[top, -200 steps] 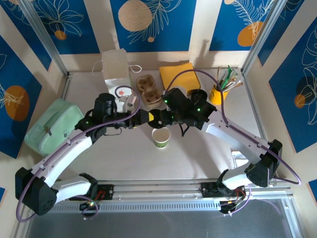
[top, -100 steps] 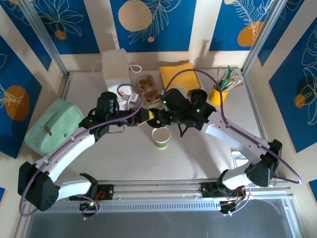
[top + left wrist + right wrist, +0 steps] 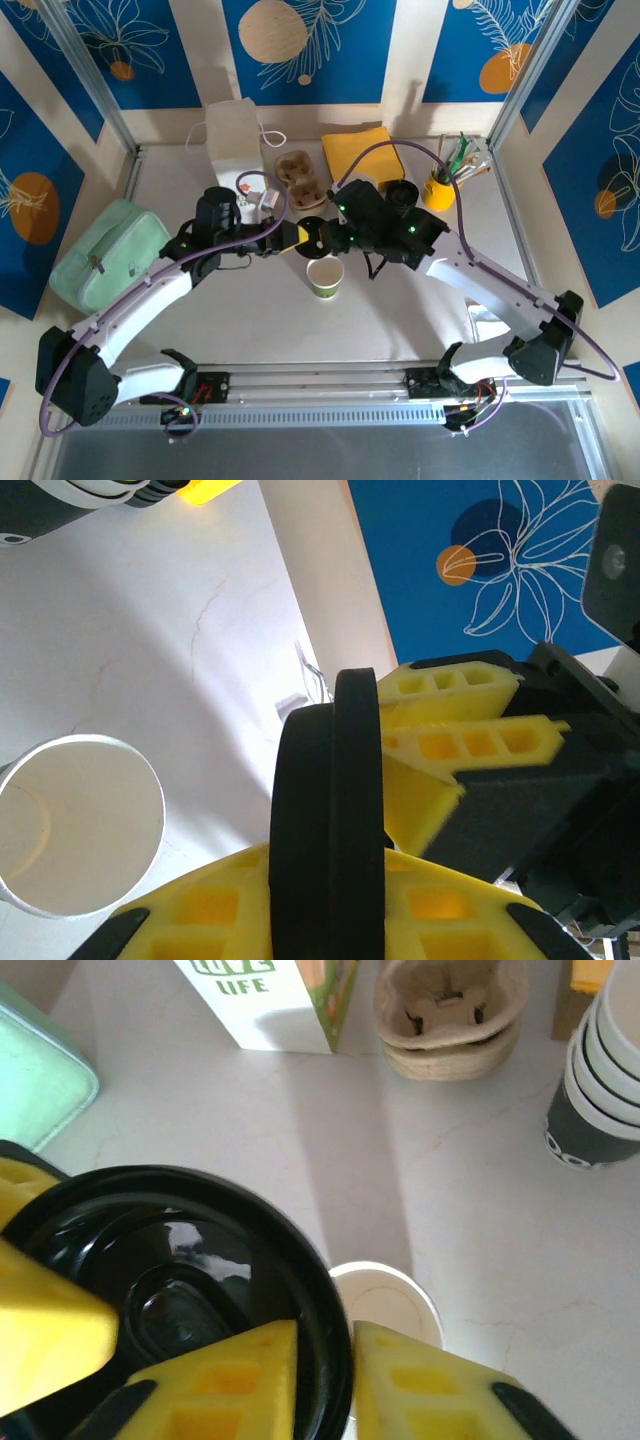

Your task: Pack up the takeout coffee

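- Your small round paper cup (image 3: 325, 277), white-rimmed with a light green side, stands open at the middle of the table (image 3: 400, 320).
- Its black round plastic lid (image 3: 311, 235) hangs above the table, just toward the far edge from the cup, between both grippers.
- Your left gripper (image 3: 300, 237) is clamped on the lid.
- The lid's rim sits between the right gripper's (image 3: 327, 1370) fingers; you cannot tell whether they press it.
- A white paper bag (image 3: 235, 140) and a brown cardboard cup carrier (image 3: 302, 178) stand by the far edge.

A mint-green pouch (image 3: 105, 255) lies left; cardboard carriers (image 3: 300, 176), a yellow cloth (image 3: 362, 152) and a straw cup (image 3: 437, 190) stand behind.
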You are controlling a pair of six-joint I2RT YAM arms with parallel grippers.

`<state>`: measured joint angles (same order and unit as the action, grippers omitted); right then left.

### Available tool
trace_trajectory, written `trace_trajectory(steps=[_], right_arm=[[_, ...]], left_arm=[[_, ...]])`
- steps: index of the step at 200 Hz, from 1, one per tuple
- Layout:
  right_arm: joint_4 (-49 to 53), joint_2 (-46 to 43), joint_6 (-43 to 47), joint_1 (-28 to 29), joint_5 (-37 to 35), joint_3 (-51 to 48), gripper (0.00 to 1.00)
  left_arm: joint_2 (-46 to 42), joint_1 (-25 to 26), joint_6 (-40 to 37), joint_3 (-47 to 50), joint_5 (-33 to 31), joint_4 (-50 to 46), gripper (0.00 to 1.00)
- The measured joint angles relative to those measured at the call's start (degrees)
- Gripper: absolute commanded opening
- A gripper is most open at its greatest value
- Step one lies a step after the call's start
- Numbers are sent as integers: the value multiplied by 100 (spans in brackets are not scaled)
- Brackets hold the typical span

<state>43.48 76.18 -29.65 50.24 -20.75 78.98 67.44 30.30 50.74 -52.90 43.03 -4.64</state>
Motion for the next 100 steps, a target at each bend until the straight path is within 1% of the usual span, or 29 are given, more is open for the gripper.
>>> trace_trajectory(steps=[32, 55, 66, 82, 100], right_arm=[[-533, -728, 59, -22, 240, -660, 53], [-1019, -1410, 363, -55, 393, -1158, 55], [-1250, -1720, 549, -61, 444, -1386, 59], [-1681, -2162, 968, -79, 490, -1790, 59], [-2164, -2555, 1600, -87, 553, -2275, 60]], left_arm=[[-33, -2, 0, 7, 0, -2, 20], [-70, -7, 9, 20, 2, 0, 20], [-92, -22, 48, 20, 2, -9, 20], [-111, -72, 138, 20, 0, -50, 20], [-111, -136, 251, 17, 0, -149, 17]])
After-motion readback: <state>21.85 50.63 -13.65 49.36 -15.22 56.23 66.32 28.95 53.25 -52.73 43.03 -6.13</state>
